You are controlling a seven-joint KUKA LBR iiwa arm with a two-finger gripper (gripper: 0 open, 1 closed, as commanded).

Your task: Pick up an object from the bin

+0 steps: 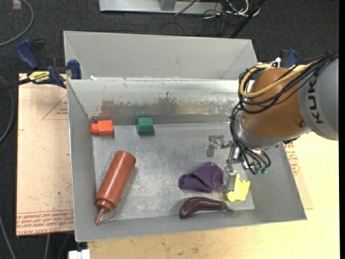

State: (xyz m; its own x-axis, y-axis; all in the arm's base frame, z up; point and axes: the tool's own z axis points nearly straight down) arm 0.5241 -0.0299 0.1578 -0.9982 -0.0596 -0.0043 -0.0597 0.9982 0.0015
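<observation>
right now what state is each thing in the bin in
bottle, lying on its side
orange block, sitting flat
green block, sitting flat
purple cloth, crumpled
eggplant, lying on its side
yellow piece, partly hidden beside the gripper

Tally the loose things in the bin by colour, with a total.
Orange block: 1
Green block: 1
Red-brown squeeze bottle: 1
Purple: 2, crumpled cloth and eggplant
Yellow piece: 1
Total: 6
</observation>
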